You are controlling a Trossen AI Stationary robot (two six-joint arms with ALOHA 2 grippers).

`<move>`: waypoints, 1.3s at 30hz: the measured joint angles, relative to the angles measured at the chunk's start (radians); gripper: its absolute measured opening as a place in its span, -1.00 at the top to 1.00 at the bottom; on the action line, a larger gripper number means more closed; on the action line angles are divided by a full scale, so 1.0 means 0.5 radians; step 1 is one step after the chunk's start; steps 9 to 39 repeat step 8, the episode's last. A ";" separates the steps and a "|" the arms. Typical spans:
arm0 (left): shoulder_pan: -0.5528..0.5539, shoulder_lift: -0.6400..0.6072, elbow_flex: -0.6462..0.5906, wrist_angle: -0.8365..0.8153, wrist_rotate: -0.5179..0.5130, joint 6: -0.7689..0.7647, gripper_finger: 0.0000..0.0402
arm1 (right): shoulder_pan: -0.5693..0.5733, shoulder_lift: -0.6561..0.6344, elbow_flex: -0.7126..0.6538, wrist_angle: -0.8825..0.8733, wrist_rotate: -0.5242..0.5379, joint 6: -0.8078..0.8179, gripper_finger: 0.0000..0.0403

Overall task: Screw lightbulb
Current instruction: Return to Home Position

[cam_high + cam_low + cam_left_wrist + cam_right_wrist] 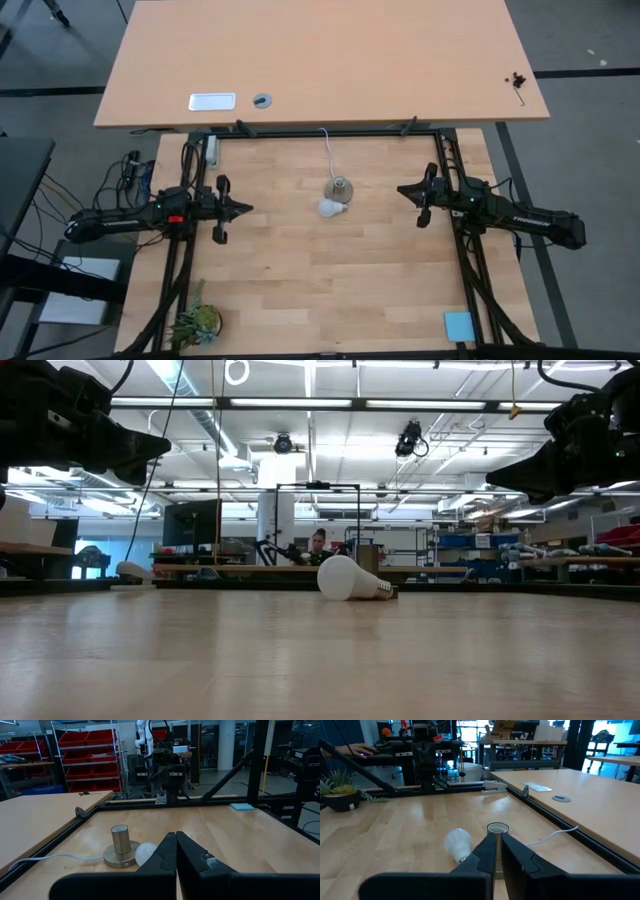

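Though lying loose just beside the socket (340,187), the lightbulb (329,207) is well apart from left gripper (246,208) and right gripper (403,190), between them; both pairs of fingers pressed together.

Ceiling: long strip lights (300,403), lit, among exposed ducts (215,430).
Floor (590,150): grey, crossed by dark lines.
Worktop (330,290): pale wood planks inside a black frame (330,132).
Far desk (400,60): tan top, just beyond that frame.
Shelving: metal racks (55,750) holding red bins (87,740).

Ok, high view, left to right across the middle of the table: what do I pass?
The left gripper → lightbulb → right gripper. The gold socket overlaps the lightbulb's span, so it's left out.
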 joint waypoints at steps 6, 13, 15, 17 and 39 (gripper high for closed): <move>0.000 0.000 0.000 0.001 0.000 0.000 0.99 | 0.000 0.000 0.000 0.000 -0.001 0.000 0.83; -0.001 0.000 0.000 0.001 0.000 0.000 0.99 | 0.000 0.000 0.000 0.000 -0.001 0.000 0.83; -0.001 0.000 0.000 0.001 0.000 0.000 0.99 | 0.000 0.000 0.000 0.000 -0.001 0.000 0.83; -0.001 0.000 0.000 0.001 0.000 0.000 0.99 | 0.000 0.000 0.000 0.000 -0.001 0.000 0.83; -0.001 0.000 0.000 0.001 0.000 0.000 0.99 | 0.000 0.000 0.000 0.000 -0.001 0.000 0.83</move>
